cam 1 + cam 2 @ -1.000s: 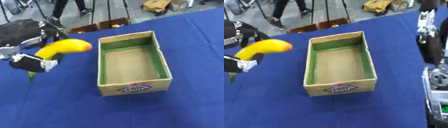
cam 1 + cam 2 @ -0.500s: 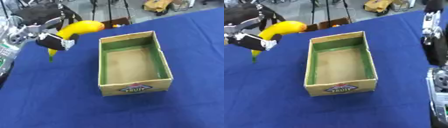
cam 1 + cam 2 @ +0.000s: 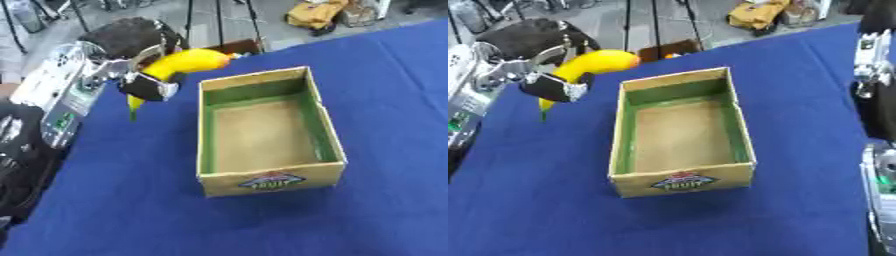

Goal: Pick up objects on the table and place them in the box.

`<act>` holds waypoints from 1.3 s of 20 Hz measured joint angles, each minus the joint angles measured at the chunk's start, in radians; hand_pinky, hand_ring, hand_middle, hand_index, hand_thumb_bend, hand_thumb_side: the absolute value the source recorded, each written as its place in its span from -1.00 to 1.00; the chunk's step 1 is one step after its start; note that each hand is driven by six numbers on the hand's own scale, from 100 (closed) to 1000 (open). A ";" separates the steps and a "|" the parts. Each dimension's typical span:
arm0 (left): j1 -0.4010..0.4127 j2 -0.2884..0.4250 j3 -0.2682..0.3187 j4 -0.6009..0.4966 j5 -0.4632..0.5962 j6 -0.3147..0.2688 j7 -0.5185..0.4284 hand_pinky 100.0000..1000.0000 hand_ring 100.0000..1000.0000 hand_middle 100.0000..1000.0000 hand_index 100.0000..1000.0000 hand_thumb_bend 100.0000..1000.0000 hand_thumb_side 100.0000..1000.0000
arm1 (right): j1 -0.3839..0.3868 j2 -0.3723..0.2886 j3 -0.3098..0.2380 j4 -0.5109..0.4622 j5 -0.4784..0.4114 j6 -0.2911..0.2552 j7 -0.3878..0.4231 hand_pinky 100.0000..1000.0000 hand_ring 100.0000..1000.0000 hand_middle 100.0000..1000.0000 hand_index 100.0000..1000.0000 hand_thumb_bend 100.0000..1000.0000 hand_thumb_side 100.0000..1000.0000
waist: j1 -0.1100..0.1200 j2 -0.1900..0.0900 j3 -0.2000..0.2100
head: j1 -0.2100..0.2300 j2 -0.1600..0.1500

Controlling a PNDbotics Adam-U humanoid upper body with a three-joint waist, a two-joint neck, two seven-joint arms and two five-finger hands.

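A yellow banana [image 3: 179,67] with a green stem end hangs in the air just left of the box's far left corner. My left hand [image 3: 149,86] is shut on it, black fingers curled around its middle. The open cardboard box [image 3: 324,135] with green inner walls stands on the blue tablecloth at the centre, and nothing lies inside it. My right arm [image 3: 877,85] shows along the right edge of the right eye view; its hand is partly in sight.
The blue table [image 3: 122,200] spreads around the box on all sides. Beyond its far edge lie a small brown crate [image 3: 243,46], tripod legs and a yellow bag [image 3: 317,12] on the floor.
My left hand has carried the banana to the right, from the table's left side to beside the box's far left corner.
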 measured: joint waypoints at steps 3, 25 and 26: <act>-0.006 -0.024 0.005 0.033 -0.039 -0.008 0.011 -0.62 -0.29 0.01 0.20 -1.00 -0.62 | 0.000 0.000 0.002 0.000 -0.001 -0.001 -0.001 0.44 0.59 -0.08 0.64 -1.00 1.00 | 0.002 0.003 -0.003 | 0.003 -0.004; -0.047 -0.160 0.003 0.076 -0.112 -0.026 0.110 -0.83 -0.40 -0.05 0.18 -1.00 -0.59 | -0.035 0.002 0.005 0.000 -0.006 -0.014 -0.022 0.44 0.58 -0.08 0.63 -1.00 1.00 | 0.010 0.033 -0.064 | 0.032 -0.017; -0.047 -0.166 0.001 0.078 -0.113 -0.026 0.124 -0.85 -0.40 -0.06 0.17 -1.00 -0.59 | -0.035 0.002 0.005 0.000 -0.006 -0.014 -0.024 0.44 0.58 -0.08 0.63 -1.00 1.00 | 0.012 0.034 -0.064 | 0.033 -0.017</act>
